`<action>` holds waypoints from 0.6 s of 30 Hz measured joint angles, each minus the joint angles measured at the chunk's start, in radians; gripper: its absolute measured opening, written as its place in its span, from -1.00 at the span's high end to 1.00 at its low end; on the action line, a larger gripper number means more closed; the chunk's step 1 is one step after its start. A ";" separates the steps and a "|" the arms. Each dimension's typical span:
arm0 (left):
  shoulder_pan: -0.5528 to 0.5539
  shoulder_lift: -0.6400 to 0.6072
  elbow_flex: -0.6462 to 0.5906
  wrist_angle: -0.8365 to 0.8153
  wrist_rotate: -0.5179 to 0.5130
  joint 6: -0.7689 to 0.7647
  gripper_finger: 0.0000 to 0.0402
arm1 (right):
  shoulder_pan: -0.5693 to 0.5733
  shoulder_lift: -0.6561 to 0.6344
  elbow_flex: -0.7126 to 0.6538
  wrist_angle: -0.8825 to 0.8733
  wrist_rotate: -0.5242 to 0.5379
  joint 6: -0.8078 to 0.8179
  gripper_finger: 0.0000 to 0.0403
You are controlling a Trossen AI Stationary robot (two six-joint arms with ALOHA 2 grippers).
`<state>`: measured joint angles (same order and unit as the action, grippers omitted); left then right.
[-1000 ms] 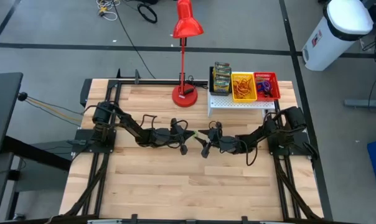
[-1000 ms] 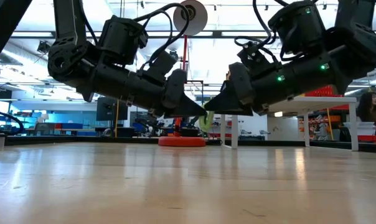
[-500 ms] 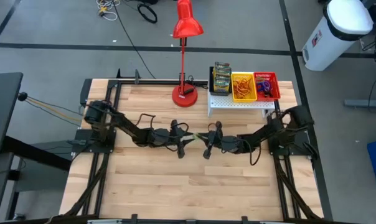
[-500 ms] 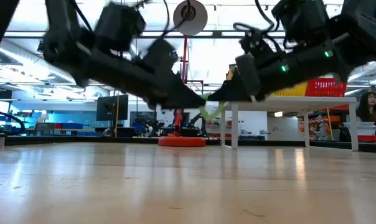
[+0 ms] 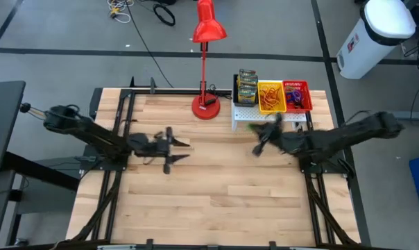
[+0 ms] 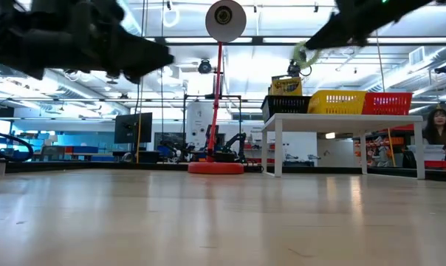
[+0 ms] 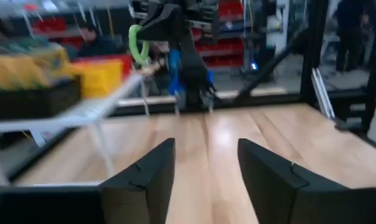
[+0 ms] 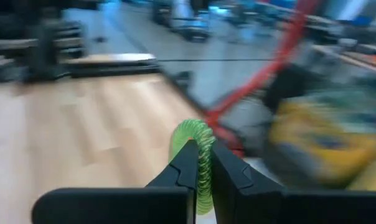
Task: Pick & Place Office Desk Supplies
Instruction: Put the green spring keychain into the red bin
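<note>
My right gripper (image 5: 257, 137) is shut on a green rubber-band loop (image 8: 199, 152). It is raised above the table, just in front of the white shelf (image 5: 268, 115). The band also shows in the low view (image 6: 303, 54) and the left wrist view (image 7: 136, 43). On the shelf stand a black bin (image 5: 246, 89) with crayon boxes, a yellow bin (image 5: 271, 97) with rubber bands and a red bin (image 5: 297, 96). My left gripper (image 5: 184, 150) is open and empty, raised over the table's left half. My right gripper pinches the green loop between its two fingertips (image 8: 189, 163). The loop's free part (image 8: 195, 132) arches out beyond the fingertips. It is lifted clear of the table and touches nothing else that I can see.
A tall red desk lamp stands with its base (image 5: 204, 107) on the table's far side, left of the shelf. Bare wooden table (image 5: 216, 201) lies between and in front of the arms. A person (image 6: 438, 133) sits in the room beyond the table.
Both grippers were together over the table's middle with the green band between them. My left gripper has drawn back toward the table's left edge and risen, without the band. My right gripper has carried the band up and toward the far right, to the shelf.
</note>
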<state>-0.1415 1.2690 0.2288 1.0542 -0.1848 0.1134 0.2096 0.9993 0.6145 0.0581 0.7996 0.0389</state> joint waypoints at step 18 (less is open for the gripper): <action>0.233 -0.340 -0.222 -0.030 0.233 -0.039 0.77 | -0.494 -0.419 0.246 -0.863 0.042 0.133 0.90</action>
<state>0.0914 0.9287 0.0067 1.0240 0.0480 0.0745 -0.2839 0.5807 0.8608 -0.8046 0.8420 0.1722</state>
